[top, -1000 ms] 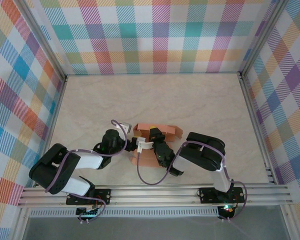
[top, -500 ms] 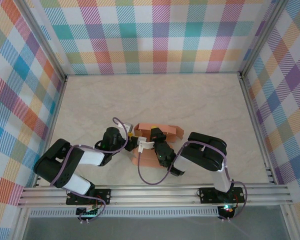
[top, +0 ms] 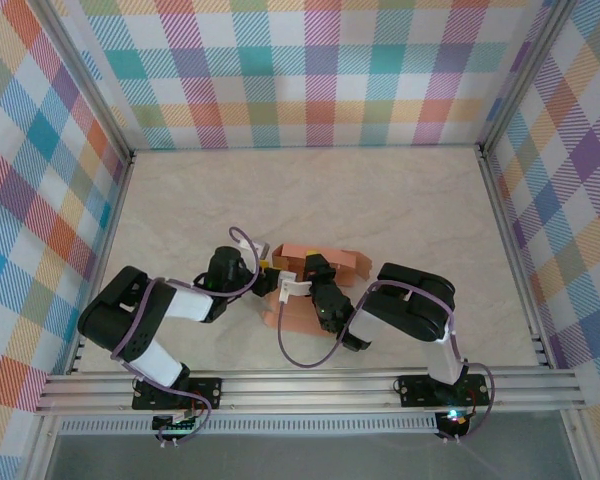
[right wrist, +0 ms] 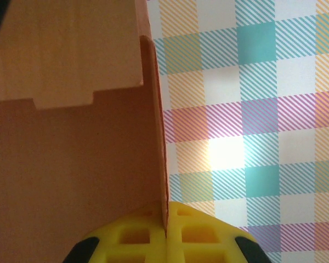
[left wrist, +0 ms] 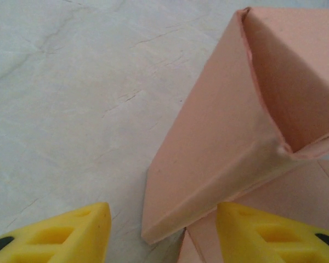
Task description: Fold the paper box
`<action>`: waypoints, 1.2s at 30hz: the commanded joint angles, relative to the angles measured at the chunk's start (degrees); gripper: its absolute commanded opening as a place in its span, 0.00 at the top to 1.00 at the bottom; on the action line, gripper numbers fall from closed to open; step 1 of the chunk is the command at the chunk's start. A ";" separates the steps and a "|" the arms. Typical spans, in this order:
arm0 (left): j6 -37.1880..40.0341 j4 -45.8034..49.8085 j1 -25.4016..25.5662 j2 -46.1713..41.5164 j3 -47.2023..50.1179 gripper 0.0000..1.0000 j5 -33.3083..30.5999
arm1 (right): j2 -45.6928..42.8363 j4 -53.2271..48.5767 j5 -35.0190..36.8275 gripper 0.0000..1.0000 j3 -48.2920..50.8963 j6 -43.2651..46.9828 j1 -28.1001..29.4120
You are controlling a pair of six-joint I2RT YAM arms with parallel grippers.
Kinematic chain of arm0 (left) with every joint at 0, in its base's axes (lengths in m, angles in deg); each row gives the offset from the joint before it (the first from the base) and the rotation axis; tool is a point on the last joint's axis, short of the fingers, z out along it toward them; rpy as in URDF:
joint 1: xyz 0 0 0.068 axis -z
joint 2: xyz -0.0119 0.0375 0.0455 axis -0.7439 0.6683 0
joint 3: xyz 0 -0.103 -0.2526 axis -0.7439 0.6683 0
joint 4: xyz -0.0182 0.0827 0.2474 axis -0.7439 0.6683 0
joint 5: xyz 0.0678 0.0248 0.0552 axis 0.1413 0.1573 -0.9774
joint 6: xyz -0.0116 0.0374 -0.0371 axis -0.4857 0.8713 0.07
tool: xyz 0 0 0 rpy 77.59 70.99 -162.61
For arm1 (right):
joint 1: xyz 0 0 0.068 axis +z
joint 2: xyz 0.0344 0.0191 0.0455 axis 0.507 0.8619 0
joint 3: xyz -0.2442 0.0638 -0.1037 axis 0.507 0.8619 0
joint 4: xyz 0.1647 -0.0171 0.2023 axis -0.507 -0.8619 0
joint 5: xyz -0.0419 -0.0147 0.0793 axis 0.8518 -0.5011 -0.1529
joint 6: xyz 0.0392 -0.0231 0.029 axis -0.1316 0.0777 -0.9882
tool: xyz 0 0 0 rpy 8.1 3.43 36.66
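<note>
The paper box (top: pixel 340 262) is salmon-orange card, partly folded, lying mid-table between my two grippers. My left gripper (top: pixel 267 271) is at its left end. In the left wrist view its yellow fingertips (left wrist: pixel 71 235) stand apart, and a folded corner of the paper box (left wrist: pixel 225 148) lies between them with a gap to the left finger. My right gripper (top: pixel 306 273) reaches in from the right. In the right wrist view the right gripper (right wrist: pixel 165 235) is shut on the upright thin edge of the paper box (right wrist: pixel 71 153), whose notched flap shows above.
The marble-patterned table (top: pixel 380 200) is walled on three sides by plaid panels (right wrist: pixel 252 109). Aluminium rails (top: pixel 310 385) run along the near edge by the arm bases. Purple cables loop beside both arms.
My left arm has shifted right and a little farther toward the box, and its jaws have narrowed. The right gripper keeps its hold on the card.
</note>
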 commanded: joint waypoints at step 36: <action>-1.64 -5.59 4.42 11.21 -8.95 0.80 -1.15 | 3.84 -2.81 1.09 1.00 -0.77 0.97 2.27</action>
